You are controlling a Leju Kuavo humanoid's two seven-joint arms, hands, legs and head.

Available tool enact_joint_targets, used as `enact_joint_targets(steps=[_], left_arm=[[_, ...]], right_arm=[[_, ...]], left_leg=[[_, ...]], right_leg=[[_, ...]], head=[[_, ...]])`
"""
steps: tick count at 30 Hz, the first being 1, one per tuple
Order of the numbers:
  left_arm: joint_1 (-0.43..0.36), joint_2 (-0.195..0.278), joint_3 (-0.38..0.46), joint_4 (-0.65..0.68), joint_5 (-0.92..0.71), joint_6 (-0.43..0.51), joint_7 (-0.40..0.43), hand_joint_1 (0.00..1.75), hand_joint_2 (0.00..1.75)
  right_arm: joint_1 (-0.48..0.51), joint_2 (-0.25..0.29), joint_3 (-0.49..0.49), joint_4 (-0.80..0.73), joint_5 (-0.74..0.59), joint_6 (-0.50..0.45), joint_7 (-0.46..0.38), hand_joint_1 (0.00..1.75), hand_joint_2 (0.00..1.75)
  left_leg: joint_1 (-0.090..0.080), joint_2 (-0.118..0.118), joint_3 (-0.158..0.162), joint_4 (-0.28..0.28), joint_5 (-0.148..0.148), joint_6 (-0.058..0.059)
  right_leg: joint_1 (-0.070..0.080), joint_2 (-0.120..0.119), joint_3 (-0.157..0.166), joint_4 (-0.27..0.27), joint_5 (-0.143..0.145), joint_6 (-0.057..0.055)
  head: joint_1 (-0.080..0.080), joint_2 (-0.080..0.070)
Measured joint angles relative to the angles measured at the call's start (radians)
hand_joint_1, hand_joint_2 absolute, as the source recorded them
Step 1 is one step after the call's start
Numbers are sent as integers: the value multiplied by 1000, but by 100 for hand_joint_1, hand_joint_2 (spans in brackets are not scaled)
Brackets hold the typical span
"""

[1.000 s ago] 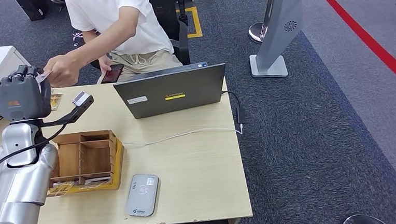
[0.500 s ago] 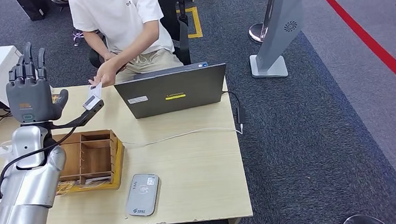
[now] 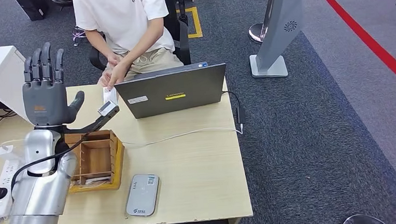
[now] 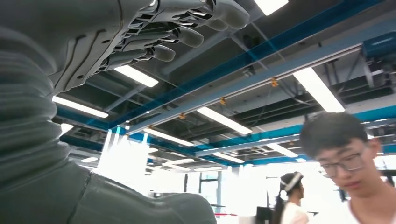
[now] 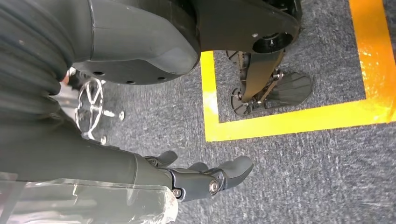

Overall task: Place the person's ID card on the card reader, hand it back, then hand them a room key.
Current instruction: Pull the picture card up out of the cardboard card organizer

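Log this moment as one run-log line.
left robot hand: raised, holds nothing | right robot hand: hanging, holds nothing | card: in person's hand | card reader: bare

Room and background: carpeted work area.
Dark grey carpet (image 3: 311, 136) carries a red line (image 3: 362, 32) and yellow tape (image 5: 289, 123); light wooden tabletop (image 3: 189, 169); ceiling strip lights (image 4: 224, 120) on blue beams.

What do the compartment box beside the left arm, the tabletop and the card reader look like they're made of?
Compartment box: apparently wood, brown with visible grain and thin dividers. Tabletop: looks like pale wood-pattern laminate, matte, chipped along the front edge. Card reader: probably plastic, smooth light grey with rounded corners.
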Motion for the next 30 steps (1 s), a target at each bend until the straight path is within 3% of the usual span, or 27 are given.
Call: enact_joint_targets(steps=[5, 9, 11, 14, 15, 17, 19, 21, 24, 26, 30], left_arm=[[160, 33, -168, -254, -1, -9, 46, 0, 175], [333, 124, -246, -430, 0, 67, 102, 0, 175], [452, 139, -224, -503, 1, 119, 12, 0, 175], [631, 75, -138, -572, 0, 175, -261, 0, 175], [675, 51, -110, -586, 0, 179, -317, 0, 175], [737, 18, -65, -605, 1, 172, -348, 0, 175], [777, 10, -38, -620, 2, 139, -312, 0, 175], [796, 36, -38, -630, 2, 66, -197, 0, 175], [780, 145, -125, -636, 2, -97, 113, 0, 175], [772, 214, -215, -636, 5, -184, 251, 0, 175], [788, 285, -291, -636, 29, -249, 264, 0, 175]], right_arm=[[8, 0, -43, 0, -32, -14, -14, 0, 175], [14, 19, -82, -8, -75, -37, -57, 0, 175], [19, 39, -97, -19, -73, -57, -55, 0, 175], [22, 60, -120, -29, -69, -66, -49, 0, 175], [22, 64, -128, -32, -66, -65, -48, 0, 175], [22, 68, -144, -37, -61, -62, -48, 0, 175], [22, 70, -161, -41, -55, -60, -52, 0, 175], [22, 72, -177, -45, -49, -57, -57, 0, 175], [21, 75, -205, -51, -39, -49, -60, 0, 175], [21, 75, -226, -55, -29, -44, -61, 0, 175], [21, 75, -263, -60, -6, -40, -65, 0, 175]], left_leg=[[0, 1, -1, 0, -2, 2], [1, 5, 1, -2, -5, 0], [1, 7, 3, -2, -6, -1], [1, 4, 3, -3, -6, -1], [1, 4, 3, -3, -6, -1], [0, 4, 3, -3, -6, -1], [0, 3, 3, -3, -6, -1], [1, 3, 3, -3, -6, -1], [1, 0, 4, -3, -5, -1], [1, 0, 4, -3, -5, -2], [1, 0, 5, -3, -5, -2]], right_leg=[[0, 0, 0, -1, -1, 1], [0, 5, 0, 0, -2, 0], [0, 6, 0, 0, -4, -1], [0, 4, 1, 0, -6, 0], [0, 3, 1, 0, -6, 0], [0, 3, 1, 0, -6, 0], [0, 2, 2, 0, -6, 0], [0, 1, 2, 0, -6, 0], [0, -1, 2, 0, -6, -1], [0, -1, 3, 0, -6, -1], [0, 0, 3, 1, -6, -1]], head=[[1, 0], [1, 0], [-2, 0], [-4, 0], [-4, 0], [-3, 0], [-3, 0], [-3, 0], [-3, 0], [-4, 0], [-3, 0]])
